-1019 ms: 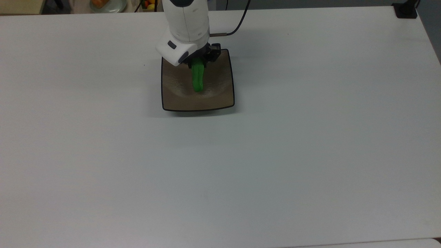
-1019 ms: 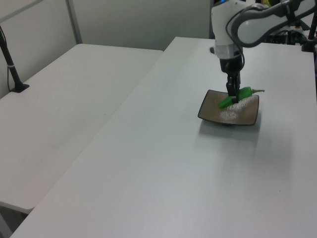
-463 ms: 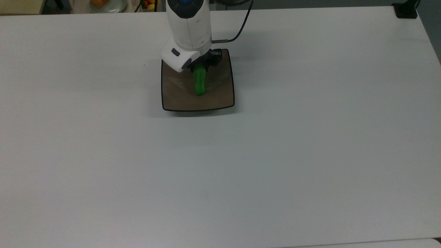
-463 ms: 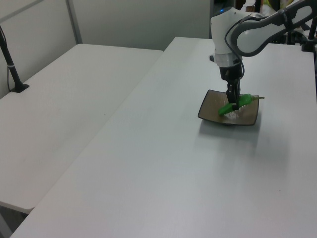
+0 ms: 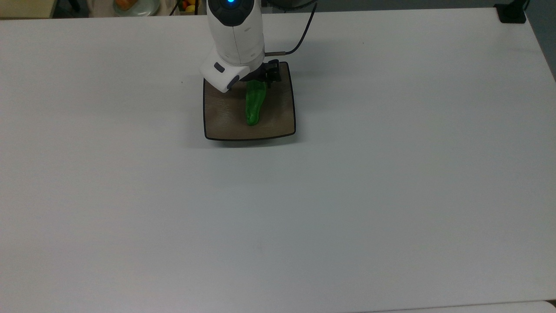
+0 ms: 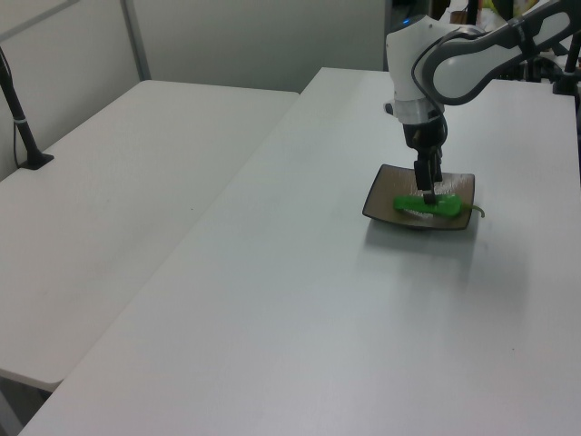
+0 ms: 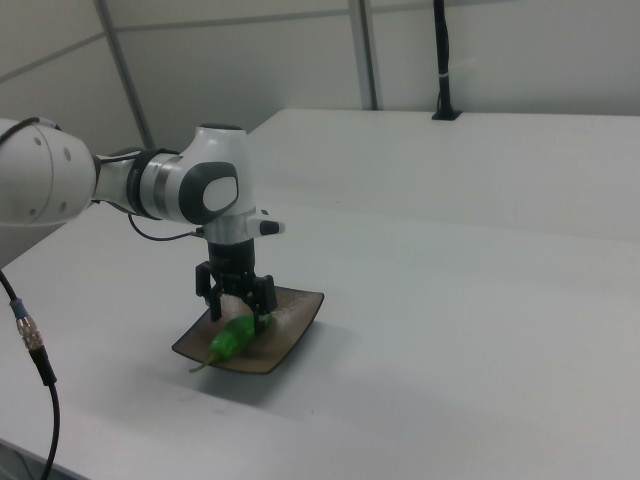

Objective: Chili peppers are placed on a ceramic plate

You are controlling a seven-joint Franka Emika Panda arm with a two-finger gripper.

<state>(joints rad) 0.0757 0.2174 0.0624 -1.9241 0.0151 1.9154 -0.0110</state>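
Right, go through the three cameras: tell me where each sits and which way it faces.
Top view: high above the table, looking down; white wrist over the plate.
Left view: beside the table, looking along it; arm, claw over the pepper.
Right view: low, from the opposite side; arm, open claw, pepper.
All three share the pepper lying on the plate.
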